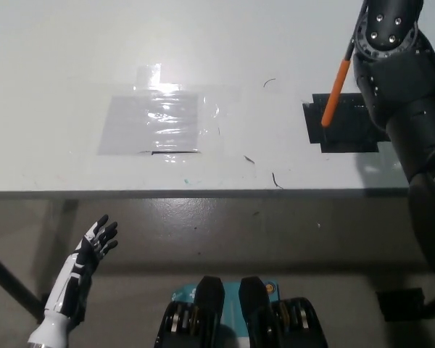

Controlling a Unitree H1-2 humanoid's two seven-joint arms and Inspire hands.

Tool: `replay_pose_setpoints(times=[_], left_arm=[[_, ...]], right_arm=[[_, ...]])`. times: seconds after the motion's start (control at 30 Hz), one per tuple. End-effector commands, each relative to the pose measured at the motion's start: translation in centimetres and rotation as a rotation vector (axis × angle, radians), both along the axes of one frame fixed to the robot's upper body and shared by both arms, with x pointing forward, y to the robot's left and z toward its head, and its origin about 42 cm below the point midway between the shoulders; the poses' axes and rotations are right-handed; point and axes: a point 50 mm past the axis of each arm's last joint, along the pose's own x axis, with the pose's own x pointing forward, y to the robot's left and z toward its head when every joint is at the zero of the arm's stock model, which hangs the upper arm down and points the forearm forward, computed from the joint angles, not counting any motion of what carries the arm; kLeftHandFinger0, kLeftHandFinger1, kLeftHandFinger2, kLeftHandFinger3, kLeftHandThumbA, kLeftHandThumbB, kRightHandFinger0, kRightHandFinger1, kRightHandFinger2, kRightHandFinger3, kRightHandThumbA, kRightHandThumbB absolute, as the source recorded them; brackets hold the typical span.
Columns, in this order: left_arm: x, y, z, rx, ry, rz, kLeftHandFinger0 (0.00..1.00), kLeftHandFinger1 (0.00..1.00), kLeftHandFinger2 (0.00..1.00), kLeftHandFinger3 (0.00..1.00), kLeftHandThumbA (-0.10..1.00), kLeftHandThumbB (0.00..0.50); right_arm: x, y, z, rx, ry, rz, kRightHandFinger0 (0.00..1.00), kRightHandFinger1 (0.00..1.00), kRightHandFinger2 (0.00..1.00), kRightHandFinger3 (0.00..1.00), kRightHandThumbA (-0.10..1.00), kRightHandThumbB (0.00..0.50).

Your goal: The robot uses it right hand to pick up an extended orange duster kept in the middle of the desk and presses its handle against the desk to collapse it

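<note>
One orange duster handle [336, 93] slants down over the far right of the white desk [72, 58], its lower tip meeting the left edge of the black taped patch [346, 127]. Above it looms the black right arm, and the right hand [386, 29] is out of view beyond the top edge, though whether its fingers are closed around the handle cannot be told from here. Left of the patch, a clear plastic sheet [154, 123] lies flat in the middle of the desk. Down at the near left, below the desk edge, the white left hand [94, 245] rests with fingers spread, holding nothing.
</note>
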Motion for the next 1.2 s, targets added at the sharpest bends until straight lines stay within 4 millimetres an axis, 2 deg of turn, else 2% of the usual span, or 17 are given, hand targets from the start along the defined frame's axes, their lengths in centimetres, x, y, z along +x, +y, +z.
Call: replay_pose_setpoints(times=[0.0, 0.03, 0.07, 0.1, 0.2, 0.3, 0.4, 0.53, 0.7, 0.87, 1.07, 1.1, 1.17], left_arm=[[0.3, 0.3, 1.4, 0.041, -0.075, -0.031, 1.00, 1.00, 1.00, 1.00, 1.00, 0.309], [0.3, 0.3, 1.4, 0.042, -0.075, -0.031, 1.00, 1.00, 1.00, 1.00, 1.00, 0.309], [0.4, 0.2, 1.5, 0.041, -0.076, -0.033, 1.00, 1.00, 1.00, 1.00, 1.00, 0.304], [0.4, 0.2, 1.5, 0.042, -0.076, -0.035, 1.00, 1.00, 1.00, 1.00, 1.00, 0.303], [0.3, 0.2, 1.5, 0.042, -0.075, -0.035, 1.00, 1.00, 1.00, 1.00, 1.00, 0.300], [0.3, 0.2, 1.5, 0.044, -0.076, -0.036, 1.00, 1.00, 1.00, 1.00, 1.00, 0.298], [0.4, 0.3, 1.5, 0.049, -0.076, -0.045, 1.00, 1.00, 1.00, 1.00, 1.00, 0.283], [0.3, 0.2, 1.4, 0.053, -0.073, -0.044, 1.00, 1.00, 1.00, 1.00, 1.00, 0.287], [0.3, 0.2, 1.3, 0.055, -0.068, -0.049, 1.00, 1.00, 1.00, 1.00, 1.00, 0.291], [0.1, 0.0, 1.2, 0.048, -0.065, -0.050, 1.00, 1.00, 1.00, 1.00, 1.00, 0.285], [-0.1, -0.1, 1.0, 0.053, -0.058, -0.057, 1.00, 1.00, 1.00, 1.00, 1.00, 0.303], [-0.1, -0.1, 1.0, 0.054, -0.058, -0.058, 1.00, 1.00, 1.00, 1.00, 1.00, 0.306], [-0.1, -0.2, 1.0, 0.050, -0.060, -0.057, 1.00, 1.00, 1.00, 1.00, 1.00, 0.306]], right_arm=[[-0.6, 1.0, 3.5, 0.014, -0.138, 0.010, 0.00, 0.03, 0.51, 0.60, -0.10, 0.118], [-0.6, 1.0, 3.5, 0.012, -0.138, 0.010, 0.00, 0.00, 0.51, 0.59, -0.10, 0.118], [-0.7, 1.1, 3.3, -0.031, -0.144, -0.001, 0.00, 0.01, 0.51, 0.61, -0.10, 0.099], [-0.7, 1.2, 3.0, -0.066, -0.151, -0.013, 0.00, 0.00, 0.56, 0.64, -0.10, 0.099], [-0.9, 1.2, 2.4, -0.130, -0.173, -0.060, 0.00, 0.00, 0.64, 0.67, -0.10, 0.123], [-0.9, 1.3, 2.3, -0.143, -0.184, -0.076, 0.00, 0.01, 0.64, 0.66, -0.10, 0.125], [-1.0, 1.4, 1.7, -0.142, -0.181, -0.086, 0.00, 0.01, 0.57, 0.59, -0.10, 0.102], [-1.1, 1.4, 1.5, -0.140, -0.189, -0.106, 0.00, 0.03, 0.58, 0.65, -0.10, 0.089], [-1.1, 1.2, 0.8, -0.136, -0.185, -0.123, 0.00, 0.03, 0.56, 0.66, -0.10, 0.089], [-1.1, 1.1, -0.3, -0.103, -0.156, -0.120, 0.00, 0.00, 0.51, 0.62, -0.10, 0.080], [-1.2, 0.8, -2.1, -0.101, -0.134, -0.157, 0.00, 0.00, 0.39, 0.51, -0.10, 0.079], [-1.2, 0.8, -2.5, -0.109, -0.133, -0.170, 0.00, 0.00, 0.39, 0.51, -0.10, 0.080], [-1.3, 0.8, -3.4, -0.110, -0.118, -0.157, 0.00, 0.00, 0.45, 0.61, -0.10, 0.061]])
